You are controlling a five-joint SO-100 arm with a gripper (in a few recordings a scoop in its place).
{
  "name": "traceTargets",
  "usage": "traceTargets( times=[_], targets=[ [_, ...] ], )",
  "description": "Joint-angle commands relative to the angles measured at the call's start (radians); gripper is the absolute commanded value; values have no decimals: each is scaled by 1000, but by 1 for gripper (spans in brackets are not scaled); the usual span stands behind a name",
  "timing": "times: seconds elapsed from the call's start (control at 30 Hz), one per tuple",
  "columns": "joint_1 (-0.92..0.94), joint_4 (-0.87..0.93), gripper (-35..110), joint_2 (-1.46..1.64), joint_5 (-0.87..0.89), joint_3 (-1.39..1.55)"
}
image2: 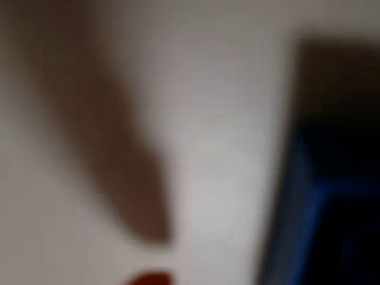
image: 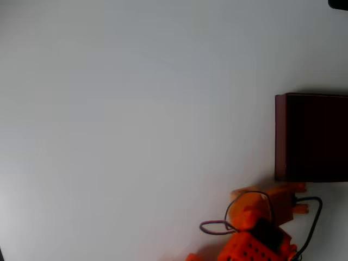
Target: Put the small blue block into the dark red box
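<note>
The dark red box (image: 280, 136) stands at the right edge of the overhead view, its inside nearly black. My orange gripper (image: 269, 193) lies just below the box's lower left corner, with the arm behind it at the bottom edge. The wrist view is badly blurred. In it a brownish finger (image2: 119, 172) slants down on the left, and a dark blue shape (image2: 309, 202), possibly the small blue block, fills the lower right, very close to the camera. A pale gap lies between the finger and the blue shape. The blur hides whether anything is held.
The white table (image: 136, 125) stretches left of and above the box. Cables (image: 217, 225) loop off the arm at the bottom. A dark object (image: 338, 4) pokes in at the top right corner.
</note>
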Motion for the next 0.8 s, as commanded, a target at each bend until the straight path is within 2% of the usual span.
traceTargets(
  times=[0.0,0.1,0.43,0.57,0.77],
  targets=[
    [54,-72,9,-34,-57,18],
    [81,-84,0,-43,-104,11],
    [103,-55,0,35,-161,35],
    [161,81,0,167,-259,-41],
    [244,104,0,144,-459,-282]
  ],
)
